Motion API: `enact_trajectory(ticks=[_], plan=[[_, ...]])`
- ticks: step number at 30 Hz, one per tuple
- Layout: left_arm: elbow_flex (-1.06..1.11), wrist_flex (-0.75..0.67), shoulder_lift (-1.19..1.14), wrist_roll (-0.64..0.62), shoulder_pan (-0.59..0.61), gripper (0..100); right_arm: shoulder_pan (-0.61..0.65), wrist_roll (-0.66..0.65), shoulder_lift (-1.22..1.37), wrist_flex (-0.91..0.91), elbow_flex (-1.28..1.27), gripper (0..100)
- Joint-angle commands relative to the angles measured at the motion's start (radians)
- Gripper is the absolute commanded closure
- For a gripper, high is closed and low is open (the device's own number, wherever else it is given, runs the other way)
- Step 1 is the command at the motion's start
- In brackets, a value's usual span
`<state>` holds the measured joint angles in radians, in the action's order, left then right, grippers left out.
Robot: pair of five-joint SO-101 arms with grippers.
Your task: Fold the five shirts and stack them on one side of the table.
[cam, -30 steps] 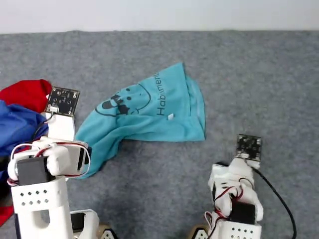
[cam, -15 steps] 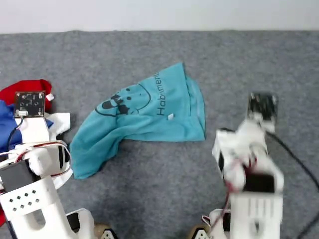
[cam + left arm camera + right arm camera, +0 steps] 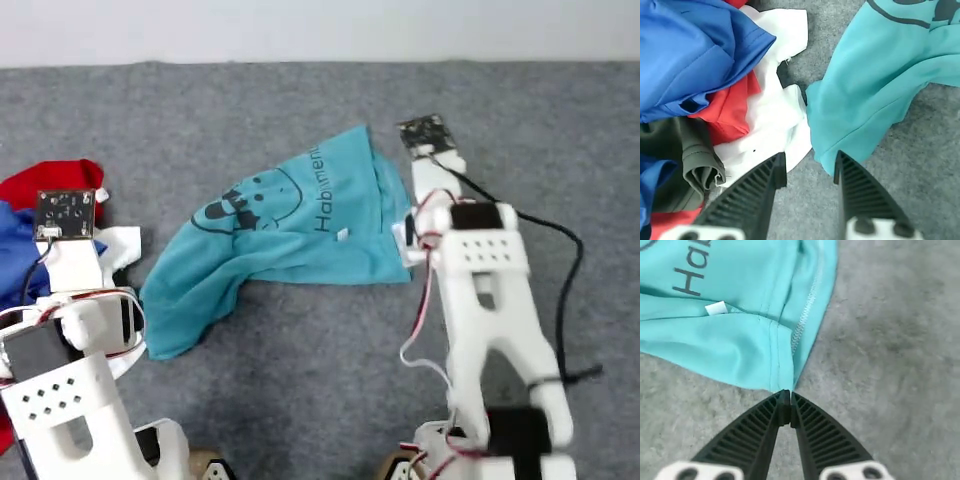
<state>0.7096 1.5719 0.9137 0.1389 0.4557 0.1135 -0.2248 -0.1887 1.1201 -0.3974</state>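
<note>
Item one: teal shirt (image 3: 290, 235), spread loosely and rumpled at the middle of the table (image 3: 520, 130), dark print facing up, small white label (image 3: 716, 308) showing near its hem. One end trails toward my left side and narrows into a creased fold. Item two: my right claw (image 3: 787, 399), fingers pressed together, tips right at the teal shirt's near right corner, beside the seam; whether any cloth is caught between them I cannot tell. My right arm (image 3: 480, 260) stretches up along that shirt's right edge. Item three: my left claw (image 3: 810, 162), fingers apart, holding nothing, hanging above the spot where the teal shirt's trailing end meets the white shirt (image 3: 775, 115). Item four: a heap at the table's left edge, comprising the white shirt, touching the teal one; a red shirt (image 3: 727, 107) partly over it; a blue shirt (image 3: 690, 45) lying over the red; an olive shirt (image 3: 685, 155) bunched beside them. All four unfolded and tangled together.
</note>
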Motion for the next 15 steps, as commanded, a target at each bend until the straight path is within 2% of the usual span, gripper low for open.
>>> enact_trajectory(ticks=[1, 4, 10, 15], plan=[[-0.005, -0.018, 0.018, -0.009, 0.005, 84, 0.028, -0.009, 0.113, -0.010, 0.137, 98.7], [-0.010, -0.018, 0.018, -0.009, 0.005, 84, 0.054, -0.014, 0.225, 0.030, 0.233, 96.1], [-0.010, -0.018, 0.018, -0.009, 0.005, 84, 0.102, -0.009, 0.456, 0.200, 0.482, 78.0], [-0.005, -0.018, 0.018, -0.009, 0.005, 84, 0.099, -0.014, 0.651, 0.246, 0.695, 79.5]])
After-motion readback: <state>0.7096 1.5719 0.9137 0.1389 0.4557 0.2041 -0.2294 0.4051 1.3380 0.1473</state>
